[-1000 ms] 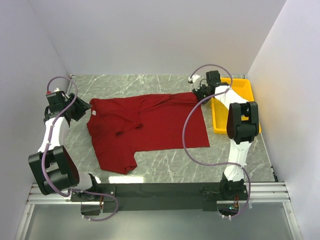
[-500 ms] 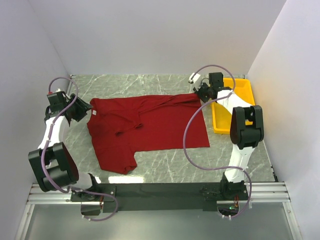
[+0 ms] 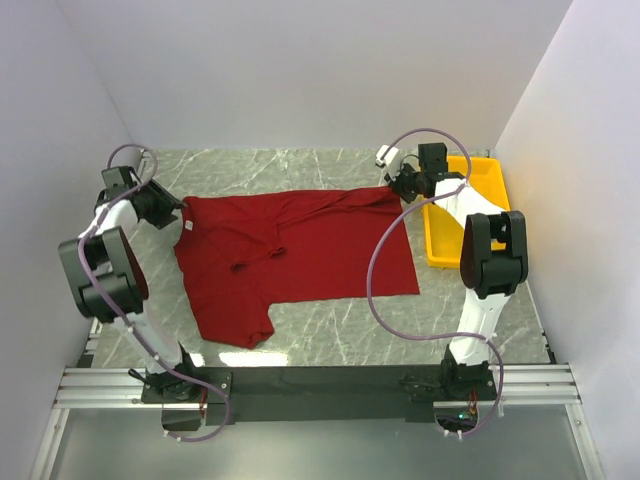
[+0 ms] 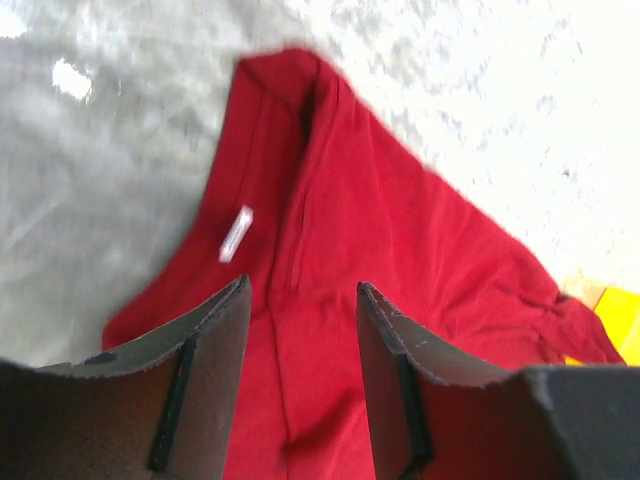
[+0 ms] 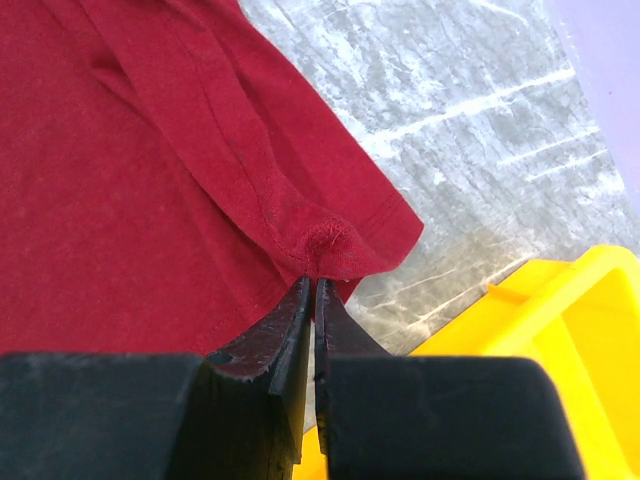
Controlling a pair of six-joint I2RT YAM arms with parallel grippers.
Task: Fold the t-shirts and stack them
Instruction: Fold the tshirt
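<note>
The t-shirt (image 3: 300, 255), dark red and short-sleeved, lies spread on the marble table with one sleeve toward the near side. Its white neck tag (image 4: 236, 233) sits at the left edge. My left gripper (image 3: 170, 211) hovers at that left edge, open; in the left wrist view its gripper (image 4: 302, 296) has red cloth showing below the gap, nothing pinched. My right gripper (image 3: 399, 186) is at the shirt's far right corner. In the right wrist view that gripper (image 5: 313, 283) is shut on a puckered bit of the shirt's hem (image 5: 330, 245).
A yellow plastic tray (image 3: 488, 170) stands at the right, just beside the right gripper; its rim (image 5: 560, 310) shows close to the jaws. White walls close in the table on the left, back and right. Bare marble (image 3: 260, 170) lies behind the shirt.
The right gripper has stayed shut on the shirt's corner. The left arm's elbow has swung up and back, the left gripper staying near the collar edge.
</note>
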